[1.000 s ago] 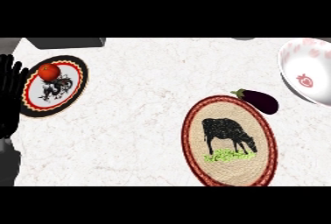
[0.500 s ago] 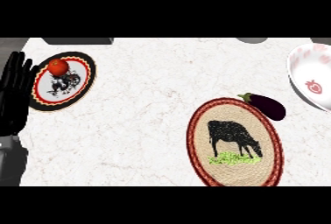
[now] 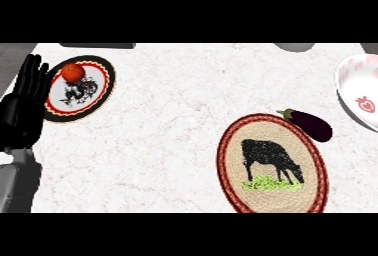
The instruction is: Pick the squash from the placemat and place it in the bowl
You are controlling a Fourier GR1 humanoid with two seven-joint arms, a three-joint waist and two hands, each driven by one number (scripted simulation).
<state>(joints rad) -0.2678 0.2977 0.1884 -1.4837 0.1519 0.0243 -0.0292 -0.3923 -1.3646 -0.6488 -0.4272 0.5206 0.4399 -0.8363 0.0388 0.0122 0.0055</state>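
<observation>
one hand only shows: the left hand, at the view's left edge, black, on a grey forearm that comes up from the lower left corner. its fingers are straight and held side by side, pointing up the view, holding nothing; their tips lie just beside the left rim of a small round plate. the right hand is out of view

the task's thing is a dark purple, eggplant-like vegetable, well apart from the fingers, far across the white marbled tabletop toward the right. it lies at the upper right rim of the oval woven placemat, touching or just overlapping that rim, with most of its body on the bare tabletop. it lies slanted, its small stem end toward the upper left and its thicker end toward the lower right. it is glossy, plump and long, nearly black

the placemat has a dark red border, a straw-coloured middle, and a black cow standing on a green patch. the bowl is at the right edge, cut off by the view, white with faint pink marking inside and a red strawberry figure; it sits near the vegetable, up and to the right, not touching it

the small plate by the hand has a black and red rim and a dark figure on white; a red tomato sits on its upper part
</observation>
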